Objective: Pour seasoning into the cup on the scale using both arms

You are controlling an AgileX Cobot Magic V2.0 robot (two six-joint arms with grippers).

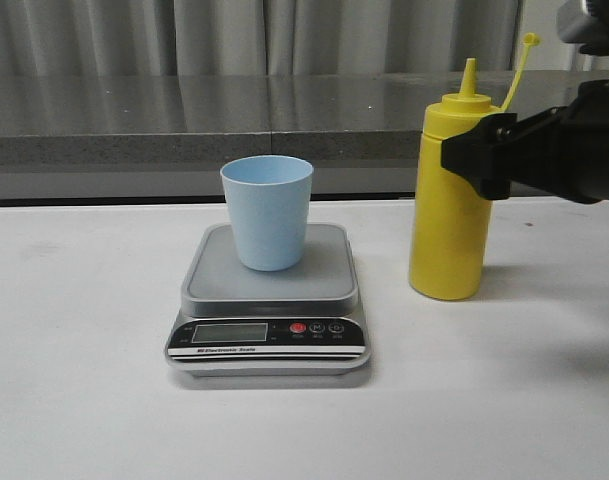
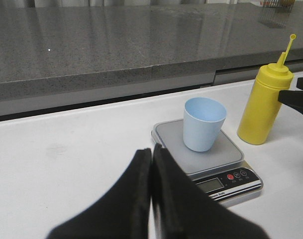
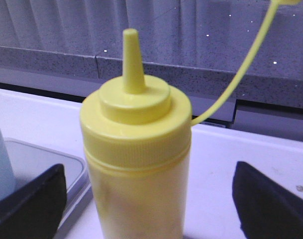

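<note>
The yellow seasoning bottle stands upright on the white table, right of the scale, its cap strap sticking up. The pale blue cup stands upright on the scale's platform. My right gripper is at the bottle's shoulder height. In the right wrist view it is open, with the bottle between the two fingers and a gap on each side. My left gripper is shut and empty, above the table to the left of the scale and the cup. It does not show in the front view.
A grey stone counter ledge runs along the back of the table, with curtains behind it. The scale's display and buttons face the front edge.
</note>
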